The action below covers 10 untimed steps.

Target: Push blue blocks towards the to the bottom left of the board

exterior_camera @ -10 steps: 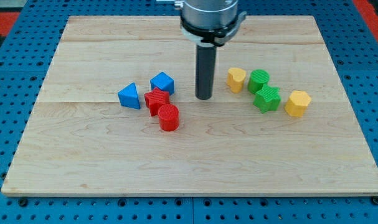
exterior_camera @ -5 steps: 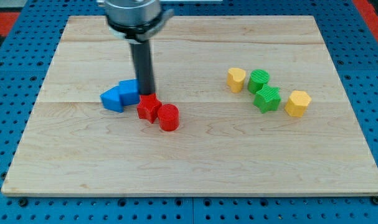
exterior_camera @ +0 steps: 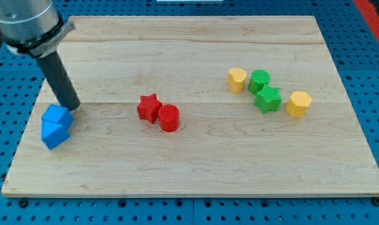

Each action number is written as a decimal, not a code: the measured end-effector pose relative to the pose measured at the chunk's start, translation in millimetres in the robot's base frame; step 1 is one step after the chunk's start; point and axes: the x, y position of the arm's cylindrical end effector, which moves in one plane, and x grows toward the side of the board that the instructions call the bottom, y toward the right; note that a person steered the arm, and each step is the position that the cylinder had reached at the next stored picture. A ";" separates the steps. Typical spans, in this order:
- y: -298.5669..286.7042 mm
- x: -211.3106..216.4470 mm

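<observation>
Two blue blocks are pressed together at the board's left edge: one (exterior_camera: 58,116) nearer the top and one (exterior_camera: 53,135) just below it; their shapes are hard to tell apart. My tip (exterior_camera: 72,107) touches the upper blue block at its upper right. The rod slants up to the arm's head at the view's top left.
A red star (exterior_camera: 149,107) and a red cylinder (exterior_camera: 169,117) sit together mid-board. At the right are a yellow block (exterior_camera: 236,79), a green block (exterior_camera: 260,81), a green star (exterior_camera: 268,99) and a yellow hexagonal block (exterior_camera: 298,104). The wooden board (exterior_camera: 195,169) lies on a blue pegboard.
My tip swept from the board's middle to the far left, carrying both blue blocks left and downward. The red star shifted slightly; the right-hand blocks stayed put.
</observation>
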 end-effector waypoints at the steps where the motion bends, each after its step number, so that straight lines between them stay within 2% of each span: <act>1: 0.0 16.2; 6: 3.1 11.3; 7: 0.6 27.4; 8: 70.9 53.0; 9: 162.5 53.0; 10: 200.1 30.6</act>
